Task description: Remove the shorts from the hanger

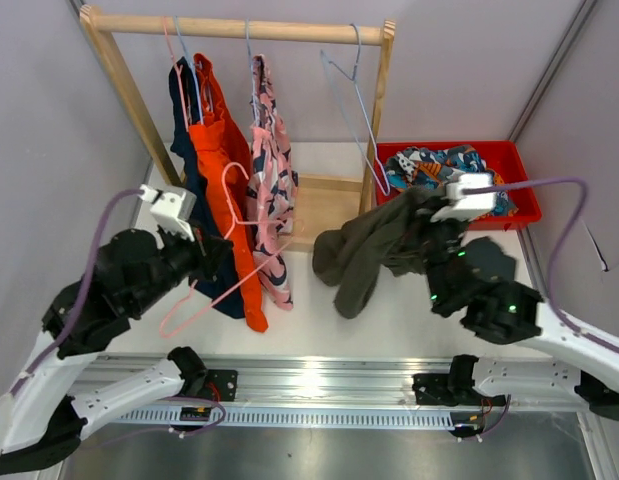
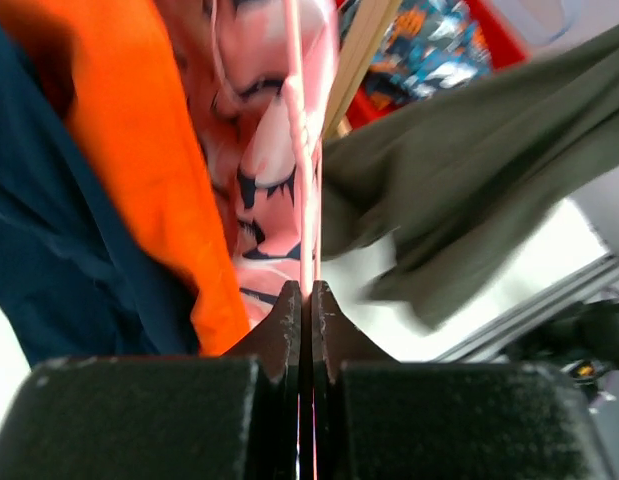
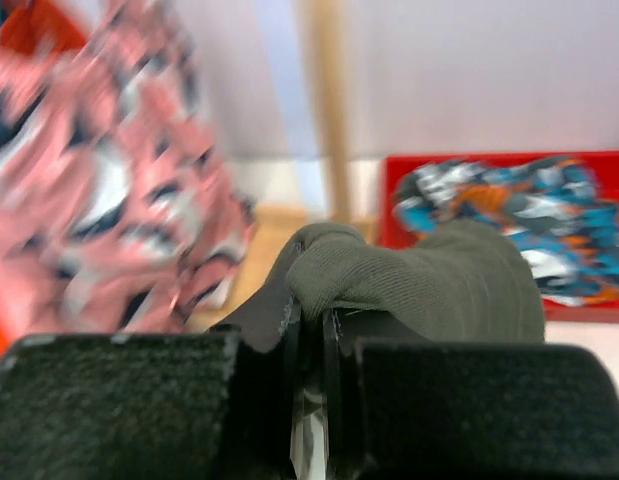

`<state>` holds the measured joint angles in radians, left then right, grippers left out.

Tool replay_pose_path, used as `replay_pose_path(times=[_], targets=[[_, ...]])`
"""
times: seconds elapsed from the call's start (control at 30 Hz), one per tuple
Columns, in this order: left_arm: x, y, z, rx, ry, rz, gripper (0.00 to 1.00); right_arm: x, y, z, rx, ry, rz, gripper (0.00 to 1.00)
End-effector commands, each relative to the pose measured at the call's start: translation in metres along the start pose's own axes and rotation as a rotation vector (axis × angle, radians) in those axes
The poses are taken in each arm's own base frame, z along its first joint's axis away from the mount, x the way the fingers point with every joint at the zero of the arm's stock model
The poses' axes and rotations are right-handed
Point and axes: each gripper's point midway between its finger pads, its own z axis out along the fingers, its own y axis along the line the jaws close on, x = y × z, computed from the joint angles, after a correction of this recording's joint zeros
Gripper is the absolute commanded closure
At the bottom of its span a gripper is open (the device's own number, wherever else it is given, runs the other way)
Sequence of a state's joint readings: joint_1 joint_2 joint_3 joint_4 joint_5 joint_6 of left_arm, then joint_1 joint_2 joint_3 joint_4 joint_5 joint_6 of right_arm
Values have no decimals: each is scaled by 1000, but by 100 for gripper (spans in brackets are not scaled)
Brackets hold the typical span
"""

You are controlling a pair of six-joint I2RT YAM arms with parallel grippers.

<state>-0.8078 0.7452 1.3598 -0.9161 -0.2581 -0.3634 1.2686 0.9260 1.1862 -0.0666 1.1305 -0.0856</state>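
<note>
Navy shorts [image 1: 186, 140], orange shorts [image 1: 227, 150] and pink printed shorts [image 1: 272, 170] hang from hangers on a wooden rack [image 1: 239, 27]. My left gripper [image 1: 211, 262] is shut on the wire of a bare pink hanger [image 1: 174, 312], held low in front of the orange pair; the wire [image 2: 301, 150] runs up from between the pads [image 2: 309, 295]. My right gripper [image 1: 431, 228] is shut on the olive shorts [image 1: 369, 250], whose waistband [image 3: 429, 280] is pinched between the jaws [image 3: 309, 315]; they hang above the table. The floral navy shorts [image 1: 444, 165] lie in a red bin [image 1: 519, 170].
An empty blue hanger [image 1: 354, 105] hangs at the rack's right end. The rack's right post [image 1: 379, 110] stands between the hanging clothes and the bin. A metal rail [image 1: 309, 380] runs along the near edge. Grey walls close in the left and back.
</note>
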Motion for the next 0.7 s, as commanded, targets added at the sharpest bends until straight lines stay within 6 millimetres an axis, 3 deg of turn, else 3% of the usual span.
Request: replay_pose_path(times=[0.0, 0.07, 0.1, 0.17, 0.3, 0.33, 0.37, 0.4, 0.43, 0.47, 0.5, 0.57, 0.63, 0.67], targets=[[7, 7, 16, -23, -61, 22, 100, -72, -58, 5, 147, -131, 67, 100], [30, 20, 22, -57, -44, 36, 100, -91, -70, 14, 175, -169, 38, 100], [38, 22, 26, -62, -47, 38, 100, -97, -75, 29, 196, -191, -2, 100], [51, 28, 28, -64, -51, 38, 100, -120, -84, 41, 209, -223, -23, 100], [58, 26, 30, -33, -87, 19, 100, -149, -102, 89, 244, -261, -63, 100], [57, 25, 30, -22, -101, 13, 100, -146, -113, 113, 264, -248, -98, 100], [64, 24, 33, -11, -89, 14, 100, -168, -120, 115, 277, -296, -64, 100], [69, 24, 33, -6, -85, 7, 100, -175, -127, 122, 284, -309, -58, 100], [73, 25, 35, -6, -80, 5, 100, -170, -125, 146, 251, -296, -68, 100], [75, 25, 35, -3, -81, 0, 100, -179, -147, 154, 290, -316, -65, 100], [80, 25, 36, 4, -74, -3, 100, -203, -152, 153, 284, -374, -21, 100], [87, 25, 38, 10, -64, -5, 100, -222, -172, 178, 292, -417, -23, 100], [88, 24, 38, 15, -59, -3, 100, -228, -181, 198, 291, -430, 8, 100], [88, 24, 39, 18, -59, 0, 100, -210, -194, 230, 306, -391, -2, 100]])
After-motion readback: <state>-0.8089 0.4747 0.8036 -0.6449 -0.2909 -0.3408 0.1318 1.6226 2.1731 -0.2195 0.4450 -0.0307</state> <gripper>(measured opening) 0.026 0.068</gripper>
